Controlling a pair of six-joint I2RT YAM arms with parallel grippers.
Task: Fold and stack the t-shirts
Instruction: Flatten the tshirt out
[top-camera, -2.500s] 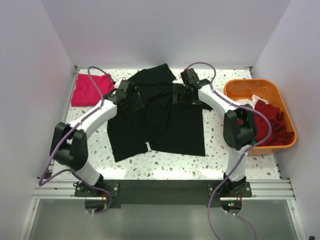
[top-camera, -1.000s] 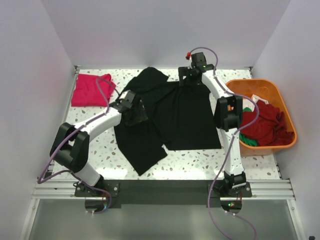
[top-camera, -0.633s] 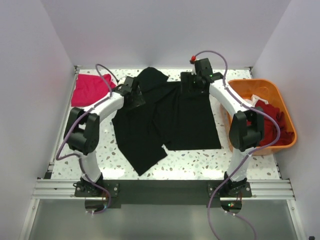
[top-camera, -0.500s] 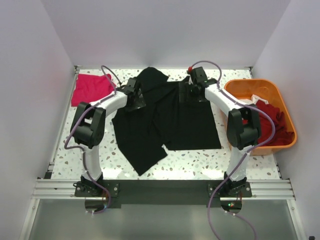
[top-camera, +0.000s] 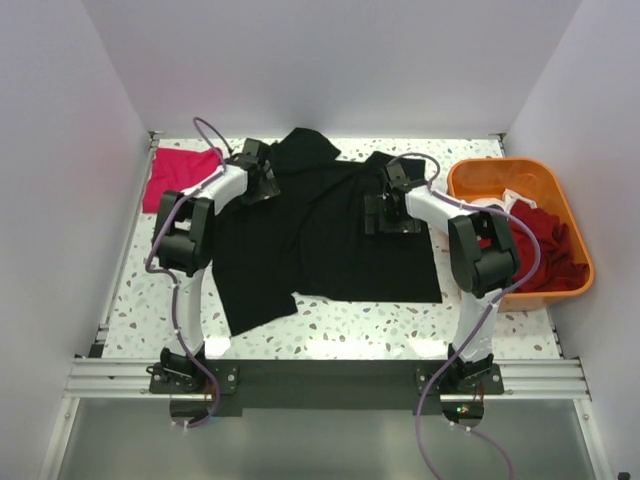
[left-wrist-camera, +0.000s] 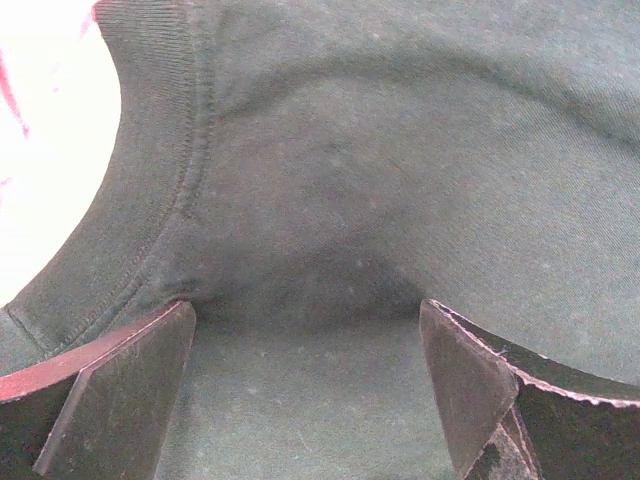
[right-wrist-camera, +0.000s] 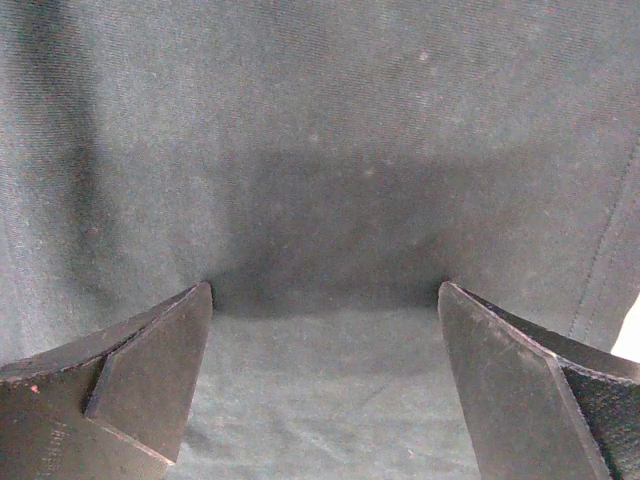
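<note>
Pointing down at black t-shirt (top-camera: 330, 250) | left gripper (left-wrist-camera: 305, 310): fingers apart | right gripper (right-wrist-camera: 325, 290): fingers apart

Overhead rear view, wrist close-ups of t-shirt (left-wrist-camera: 400, 150)

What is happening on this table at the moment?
Two robot arms are working on a black t-shirt spread on the table. The left gripper and the right gripper are both open, low over its far part. A pink-red shirt lies at the far left; dark red shirts wait in the orange tub.
</note>
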